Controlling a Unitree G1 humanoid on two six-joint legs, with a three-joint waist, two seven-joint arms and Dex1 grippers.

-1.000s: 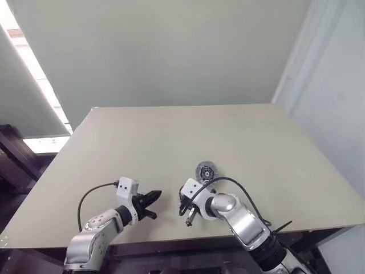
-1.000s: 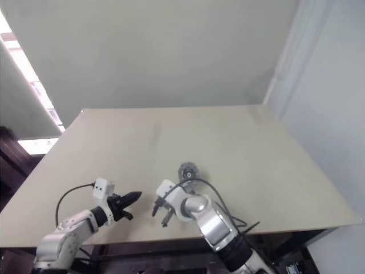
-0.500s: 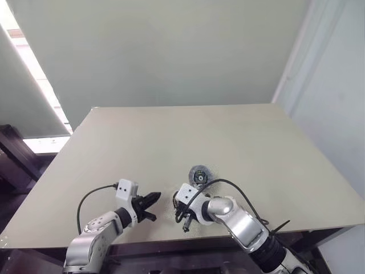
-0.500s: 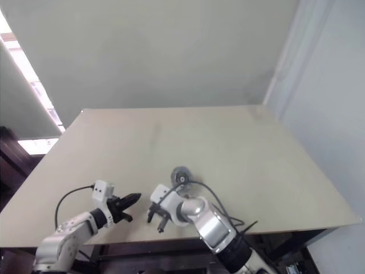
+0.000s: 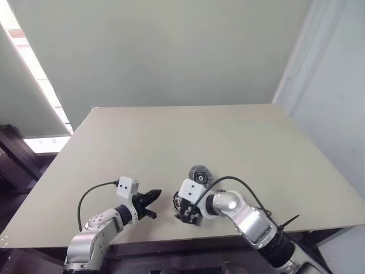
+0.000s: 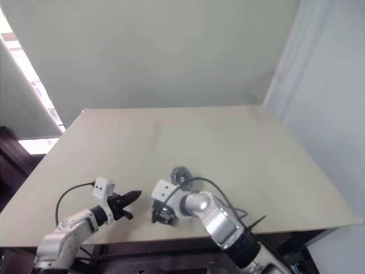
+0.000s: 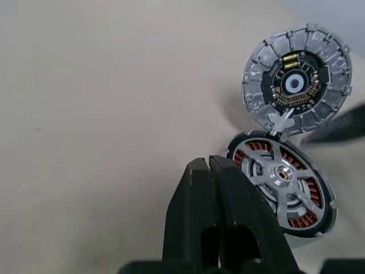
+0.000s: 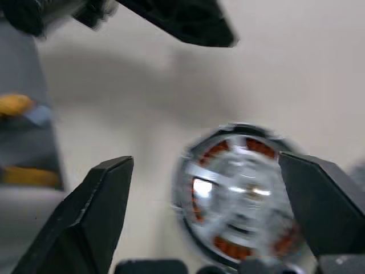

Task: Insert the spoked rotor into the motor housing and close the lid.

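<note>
The motor housing [image 7: 306,218], with copper windings inside a dark rim, lies on the table near the front edge. Inside it sits the spoked rotor [image 7: 279,174], its silver spokes lying over the windings. The lid [image 7: 296,80], a grey disc with a dark ring, lies flat just beyond the housing and touches its rim; the lid [image 5: 200,174] also shows from the head. My right gripper [image 8: 205,162] stands open, one finger on each side of the housing [image 8: 239,194], apart from it. My left gripper [image 7: 209,162] is shut and empty, just left of the housing.
The beige table [image 5: 256,142] stretches bare behind and to both sides of the parts. Its front edge runs close under both arms. A black cable loops from each wrist. A pale wall stands behind the table.
My right gripper has opened wide and its wrist has rolled a little, with the housing now between its fingers. The lid has shifted slightly left. The left arm has not moved.
</note>
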